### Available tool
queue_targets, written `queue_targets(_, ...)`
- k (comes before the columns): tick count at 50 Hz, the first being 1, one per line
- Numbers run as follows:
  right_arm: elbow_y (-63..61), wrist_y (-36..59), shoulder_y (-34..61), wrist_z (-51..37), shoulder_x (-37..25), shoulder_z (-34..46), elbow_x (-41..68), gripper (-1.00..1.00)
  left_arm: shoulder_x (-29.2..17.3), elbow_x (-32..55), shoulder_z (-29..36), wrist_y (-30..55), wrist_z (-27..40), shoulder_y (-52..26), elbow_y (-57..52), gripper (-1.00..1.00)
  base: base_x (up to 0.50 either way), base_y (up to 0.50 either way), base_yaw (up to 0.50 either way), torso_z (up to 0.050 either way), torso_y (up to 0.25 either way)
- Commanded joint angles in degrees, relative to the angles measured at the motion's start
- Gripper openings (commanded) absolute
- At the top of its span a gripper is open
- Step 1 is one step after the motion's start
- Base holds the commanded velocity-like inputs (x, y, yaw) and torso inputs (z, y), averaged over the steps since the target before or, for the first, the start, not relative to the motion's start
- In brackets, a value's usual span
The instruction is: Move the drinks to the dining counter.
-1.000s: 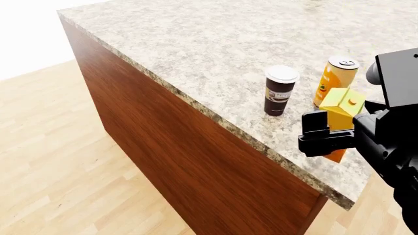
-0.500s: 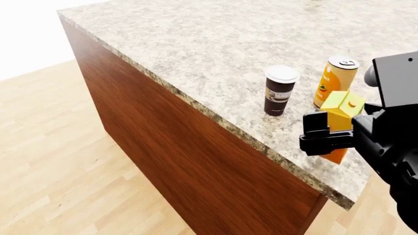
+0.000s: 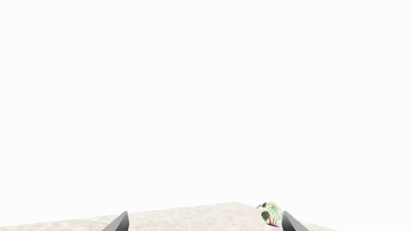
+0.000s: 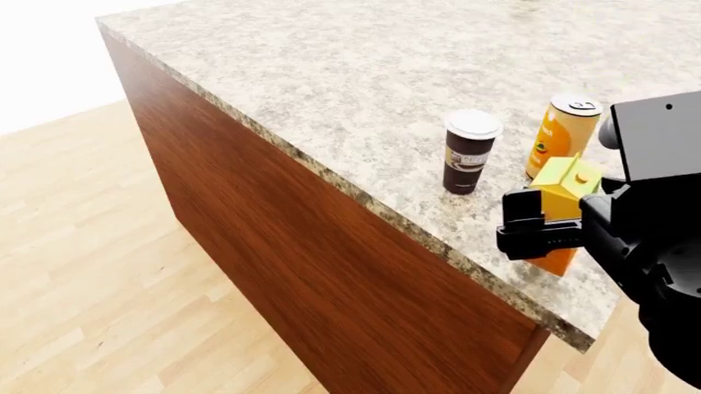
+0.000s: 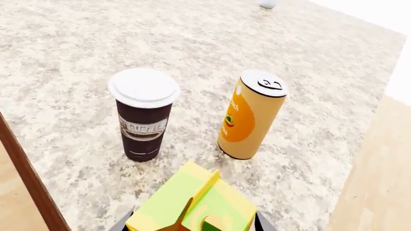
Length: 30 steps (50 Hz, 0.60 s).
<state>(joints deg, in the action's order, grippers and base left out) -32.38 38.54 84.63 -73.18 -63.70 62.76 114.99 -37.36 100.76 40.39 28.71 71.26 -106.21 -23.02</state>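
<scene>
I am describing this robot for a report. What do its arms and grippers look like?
The right arm is matte black, built of boxy, blocky segments, ending in the right gripper with flat black rectangular fingers. Of the left gripper only two dark grey, slanted fingertips show. No cables or markings are visible.

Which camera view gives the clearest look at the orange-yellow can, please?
The right wrist view: the can stands whole and close, beside the paper cup. The head view shows it smaller, its base hidden behind the carton. The left wrist view misses it.
</scene>
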Motion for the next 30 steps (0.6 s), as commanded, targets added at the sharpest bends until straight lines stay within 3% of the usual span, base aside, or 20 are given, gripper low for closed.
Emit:
queue_targets(1,0.71,0.41,1.13,0.55,0.06,-1.32,-2.45,-1.00,0.03,0.03,-0.02,0.08,0.06,-0.04,-0.07,1.00,0.00,0.00,0.00,0.010,0.000)
queue_targets(29,1.25,0.26,0.42,0.91,0.10,-1.15,-3.13,-1.00,0.21,0.08,0.01,0.17,0.21,0.03,-0.19,1.00,0.00,0.00,0.00,0.000,0.001)
queue_targets(30,1.29,0.40,0.43,0.95,0.13,-1.09,-3.18,1.00,0.22,0.06,0.01,0.17,0.19,0.04,-0.16,1.00,0.00,0.00,0.00,0.000,0.010)
